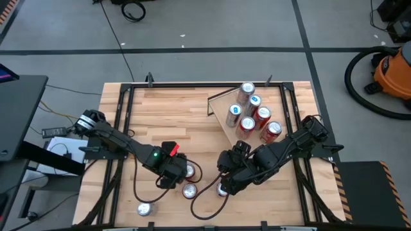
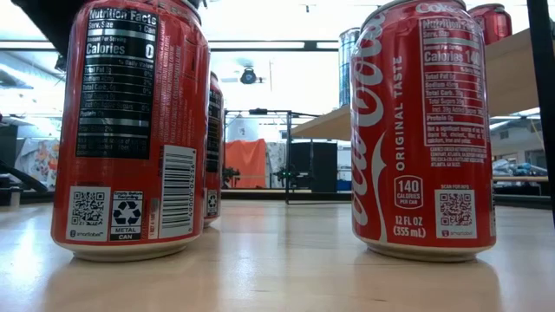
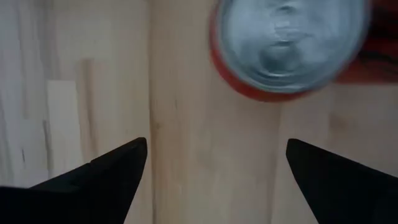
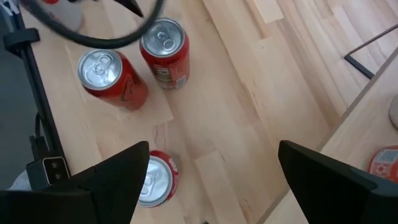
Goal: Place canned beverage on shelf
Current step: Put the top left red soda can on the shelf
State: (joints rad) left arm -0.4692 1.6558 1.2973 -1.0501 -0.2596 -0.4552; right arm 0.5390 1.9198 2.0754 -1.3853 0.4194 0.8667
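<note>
Several red canned beverages stand upright on the table near its front edge, among them one (image 1: 189, 190) and one (image 1: 142, 208). My left gripper (image 1: 172, 174) hangs open above the table and points steeply down. A can's silver top (image 3: 289, 43) lies just ahead of its fingers, with nothing between them. My right gripper (image 1: 226, 183) is open too and higher up. One can (image 4: 155, 180) sits beside its finger and two more (image 4: 112, 78) stand farther off. The shelf (image 1: 225, 106), a slanted light wood plank, carries several cans (image 1: 250, 109).
Black cables loop over the table between the two arms (image 1: 205, 186). Thin black rails (image 1: 128, 115) run along the table's left, right and far sides. In the low view two cans (image 2: 130, 130) (image 2: 425, 130) stand close to the camera.
</note>
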